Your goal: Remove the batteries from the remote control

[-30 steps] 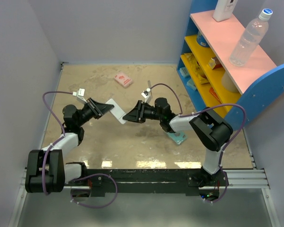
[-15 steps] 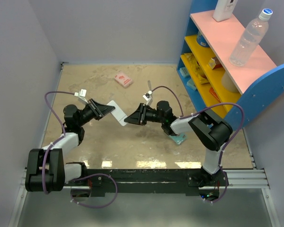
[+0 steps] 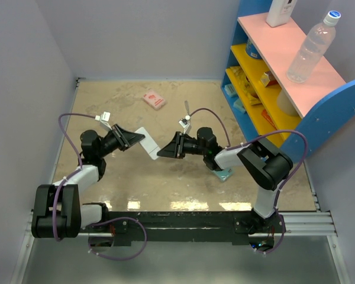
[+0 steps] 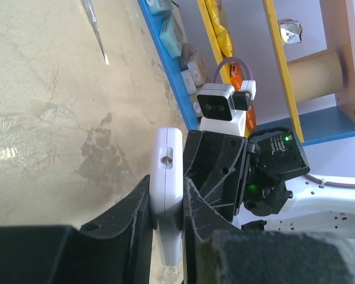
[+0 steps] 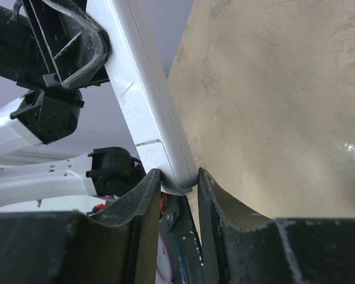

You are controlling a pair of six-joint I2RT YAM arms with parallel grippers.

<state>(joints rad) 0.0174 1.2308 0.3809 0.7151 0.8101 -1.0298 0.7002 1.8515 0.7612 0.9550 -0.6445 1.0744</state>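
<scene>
I see the remote control [image 3: 145, 141] held above the table [image 3: 183, 106], mid-frame in the top view, with its long axis running from upper left to lower right. The left gripper [image 3: 134, 138] clamps its upper-left end and the right gripper [image 3: 160, 152] pinches the lower-right end. No battery shows. A seam near the right fingers [image 5: 148, 195] may be the cover, but I cannot tell.

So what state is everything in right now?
remote control: up off the table, held at both ends.
left gripper: shut on the remote control.
right gripper: shut on the remote control.
water bottle: upright, capped.
pink packet: lying flat on the table.
</scene>
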